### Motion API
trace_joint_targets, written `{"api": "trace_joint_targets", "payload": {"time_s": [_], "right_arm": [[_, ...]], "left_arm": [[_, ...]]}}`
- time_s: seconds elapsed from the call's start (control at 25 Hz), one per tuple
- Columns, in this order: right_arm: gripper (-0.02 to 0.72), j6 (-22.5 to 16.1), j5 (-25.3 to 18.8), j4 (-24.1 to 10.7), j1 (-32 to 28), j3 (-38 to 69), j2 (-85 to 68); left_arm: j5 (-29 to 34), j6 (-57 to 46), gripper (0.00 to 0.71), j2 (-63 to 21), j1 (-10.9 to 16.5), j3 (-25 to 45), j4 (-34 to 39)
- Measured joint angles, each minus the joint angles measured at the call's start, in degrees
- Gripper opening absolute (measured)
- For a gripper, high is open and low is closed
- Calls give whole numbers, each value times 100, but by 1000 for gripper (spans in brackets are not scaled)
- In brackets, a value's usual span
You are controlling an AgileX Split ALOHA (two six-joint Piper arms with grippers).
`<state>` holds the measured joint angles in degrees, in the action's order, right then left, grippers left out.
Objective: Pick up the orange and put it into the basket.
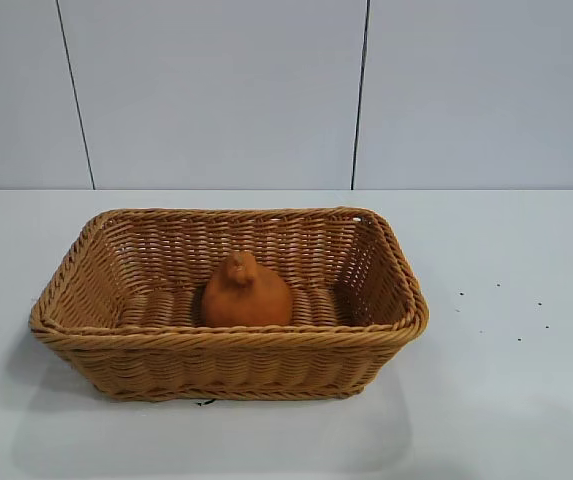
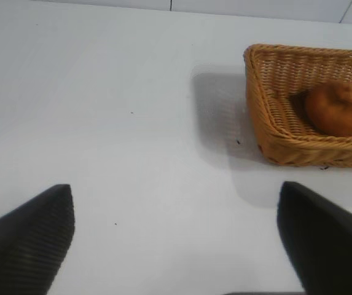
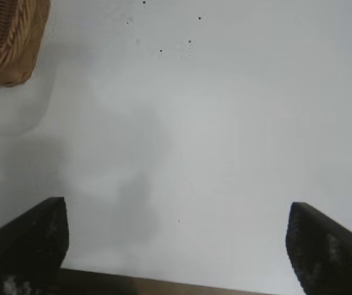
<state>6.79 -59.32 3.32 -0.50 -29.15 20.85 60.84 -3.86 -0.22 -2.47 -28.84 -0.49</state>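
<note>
The orange (image 1: 246, 293), lumpy with a knobby neck on top, sits inside the tan wicker basket (image 1: 76, 260) in the middle of the white table. It also shows in the left wrist view (image 2: 335, 109), lying in the basket (image 2: 268, 92). My left gripper (image 2: 176, 203) is open and empty over bare table, well away from the basket. My right gripper (image 3: 177, 215) is open and empty over bare table; only a corner of the basket (image 3: 10, 43) shows in its view. Neither gripper shows in the exterior view.
Small dark specks (image 1: 496, 300) dot the table to the right of the basket. A grey panelled wall (image 1: 286, 90) stands behind the table. The table's front edge (image 3: 163, 284) shows in the right wrist view.
</note>
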Motion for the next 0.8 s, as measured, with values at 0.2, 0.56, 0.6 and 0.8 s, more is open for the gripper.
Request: {"api": "trace_joint_targets", "payload": {"time_s": [0.2, 0.56, 0.6, 0.8], "right_arm": [[696, 4, 64, 0, 0, 33, -1003], [696, 4, 80, 0, 0, 33, -2104], [696, 4, 86, 5, 0, 33, -2104], [696, 4, 86, 5, 0, 33, -2104]], "left_arm": [[0, 0, 647, 0, 0, 0, 0], [0, 0, 647, 0, 0, 0, 0], [0, 0, 647, 0, 0, 0, 0], [0, 0, 647, 0, 0, 0, 0]]}}
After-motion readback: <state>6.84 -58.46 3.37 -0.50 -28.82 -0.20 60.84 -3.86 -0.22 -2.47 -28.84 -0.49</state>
